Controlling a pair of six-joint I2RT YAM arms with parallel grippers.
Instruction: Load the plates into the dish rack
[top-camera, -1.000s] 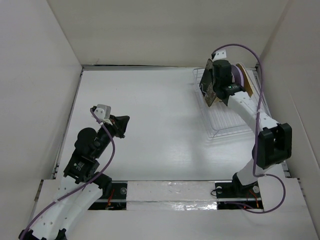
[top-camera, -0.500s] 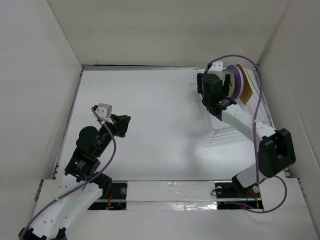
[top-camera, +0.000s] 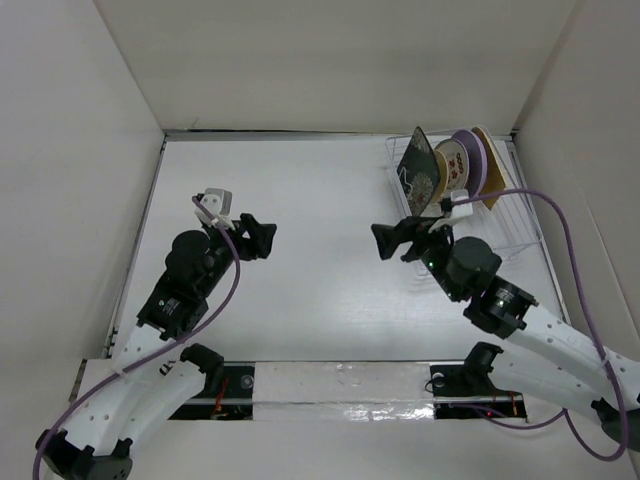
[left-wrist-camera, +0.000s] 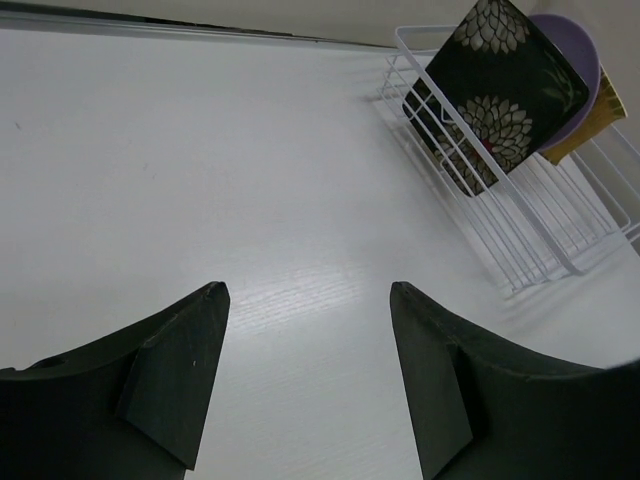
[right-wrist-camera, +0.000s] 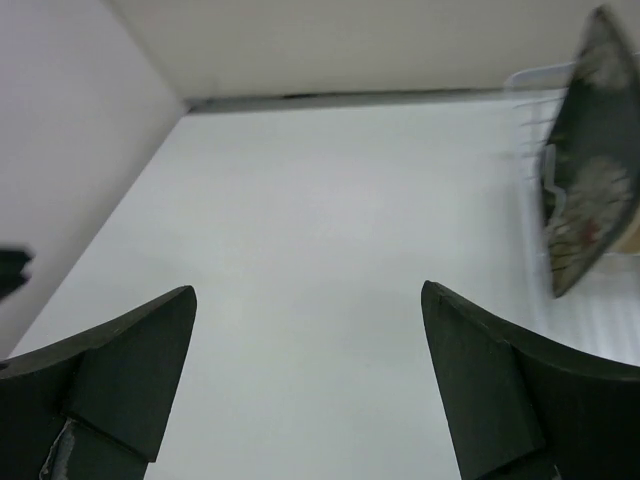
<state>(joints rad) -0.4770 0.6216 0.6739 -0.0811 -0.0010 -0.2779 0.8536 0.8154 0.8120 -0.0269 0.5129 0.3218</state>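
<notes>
Left gripper (left-wrist-camera: 308, 300) spread, nothing in it, over the table (left-wrist-camera: 200, 150). Right gripper (right-wrist-camera: 308, 295) likewise spread and empty. Dish rack (left-wrist-camera: 520, 240) is ahead-right of both. Black floral plate (left-wrist-camera: 495, 95) stands tilted in its nearest slot, lilac plate (left-wrist-camera: 575, 50) behind. Behind that, probably a yellow plate (left-wrist-camera: 590, 120), mostly hidden.

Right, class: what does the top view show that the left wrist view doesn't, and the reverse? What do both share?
Only the top view: the left arm, the right arm, the right pincer and a cream plate in the rack. Only the left wrist view: the inner faces of the left pincer, spread open. Both: the black plate and lilac plate standing in the rack, and the table.
</notes>
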